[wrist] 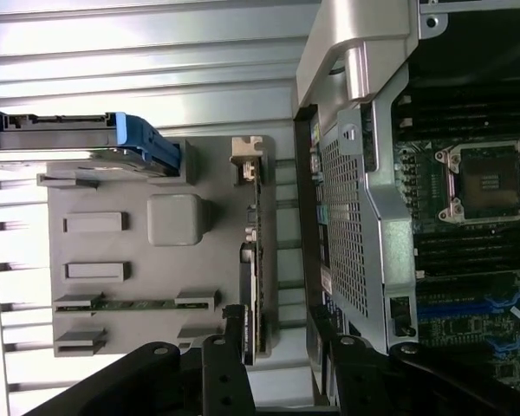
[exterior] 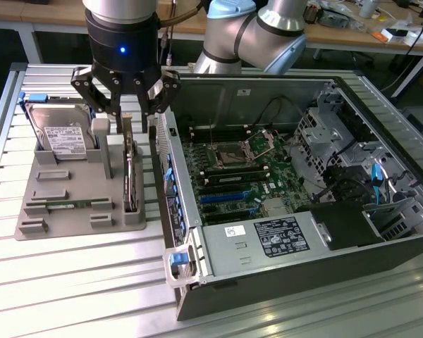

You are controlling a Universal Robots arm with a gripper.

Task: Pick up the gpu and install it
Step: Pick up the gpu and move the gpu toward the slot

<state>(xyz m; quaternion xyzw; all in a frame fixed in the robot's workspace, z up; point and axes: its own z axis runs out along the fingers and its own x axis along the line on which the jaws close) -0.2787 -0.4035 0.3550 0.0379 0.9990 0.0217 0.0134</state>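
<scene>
The gpu (exterior: 130,177) stands on its edge in a slot along the right side of a grey holder (exterior: 70,179), a thin dark card with a silvery end. In the wrist view the gpu (wrist: 252,260) appears as a narrow dark strip at the holder's (wrist: 113,247) edge. My gripper (exterior: 127,125) hangs just above the card's far end, open, one finger on each side of it and touching nothing. The black fingers (wrist: 232,351) frame the card's end, and my gripper (wrist: 277,347) has nothing in it.
A silver hard drive (exterior: 60,137) in a blue carrier (wrist: 113,139) leans at the holder's back. A green memory stick (exterior: 56,206) lies at its front. The open computer case (exterior: 197,232) stands just to the exterior view's right, its motherboard (exterior: 233,176) exposed with blue slots.
</scene>
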